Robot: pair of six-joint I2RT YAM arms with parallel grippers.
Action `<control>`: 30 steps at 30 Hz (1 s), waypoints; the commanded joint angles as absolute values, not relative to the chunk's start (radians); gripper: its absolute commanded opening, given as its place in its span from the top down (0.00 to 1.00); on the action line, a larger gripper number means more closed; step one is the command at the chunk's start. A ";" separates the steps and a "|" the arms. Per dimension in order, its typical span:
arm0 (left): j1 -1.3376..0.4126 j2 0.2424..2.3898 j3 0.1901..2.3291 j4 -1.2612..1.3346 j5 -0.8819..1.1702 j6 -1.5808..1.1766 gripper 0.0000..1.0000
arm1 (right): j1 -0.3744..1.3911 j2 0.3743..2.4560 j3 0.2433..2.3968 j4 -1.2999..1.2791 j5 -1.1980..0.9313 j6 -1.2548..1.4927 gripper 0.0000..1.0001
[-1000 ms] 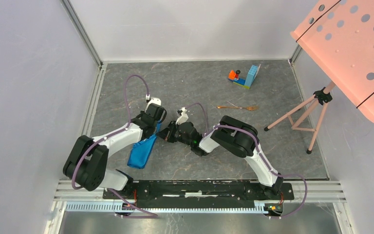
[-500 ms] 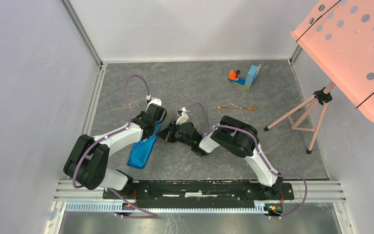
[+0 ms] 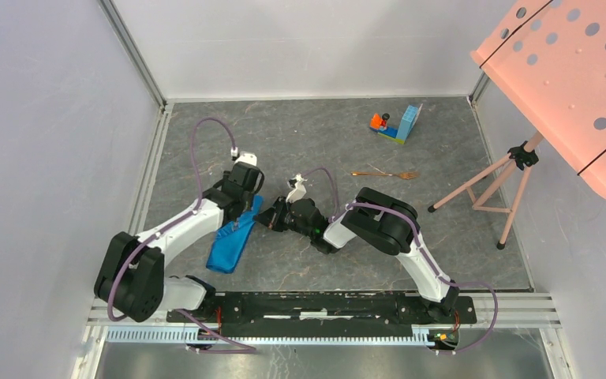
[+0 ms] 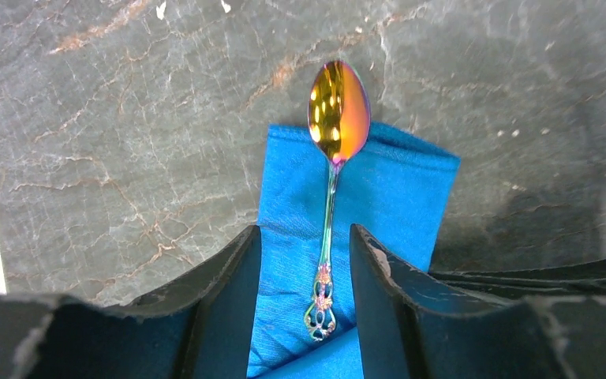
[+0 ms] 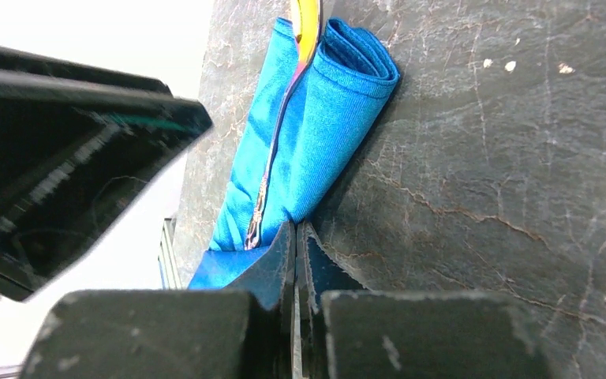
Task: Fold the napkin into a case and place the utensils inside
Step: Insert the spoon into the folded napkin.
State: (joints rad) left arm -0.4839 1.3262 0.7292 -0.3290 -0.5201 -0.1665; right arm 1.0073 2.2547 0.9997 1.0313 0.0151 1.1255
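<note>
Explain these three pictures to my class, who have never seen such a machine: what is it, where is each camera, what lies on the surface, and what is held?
Two robot arms are bolted at the near edge of the table. The wide picture looks down from above and behind them; the other two come from a camera on each wrist. A folded blue napkin lies by the left arm, with a gold spoon resting on it, bowl past its end. The left gripper stands open, one finger on either side of the spoon's handle, gripping nothing. The right gripper is shut and appears to pinch the napkin's edge. Farther back lie a fork and some toy blocks.
</note>
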 commanded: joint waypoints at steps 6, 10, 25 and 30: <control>-0.347 1.484 1.004 -0.410 -0.333 -0.196 0.42 | 1.003 2.266 0.992 1.095 0.007 1.126 1.00; -0.315 1.595 1.085 -0.419 -0.297 -0.187 0.42 | 1.001 2.269 0.994 1.095 0.002 1.127 1.00; -0.312 1.713 1.101 -0.393 -0.273 -0.140 0.52 | 0.998 2.278 1.000 1.098 0.003 1.132 1.00; -0.313 1.735 1.106 -0.385 -0.283 -0.130 0.53 | 0.998 2.279 1.000 1.099 0.002 1.132 1.00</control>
State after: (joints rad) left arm -0.3145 1.7119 1.0836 -0.4137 -0.2619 -0.1661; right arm 1.0023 2.2662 0.9993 1.0561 -0.0002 1.1324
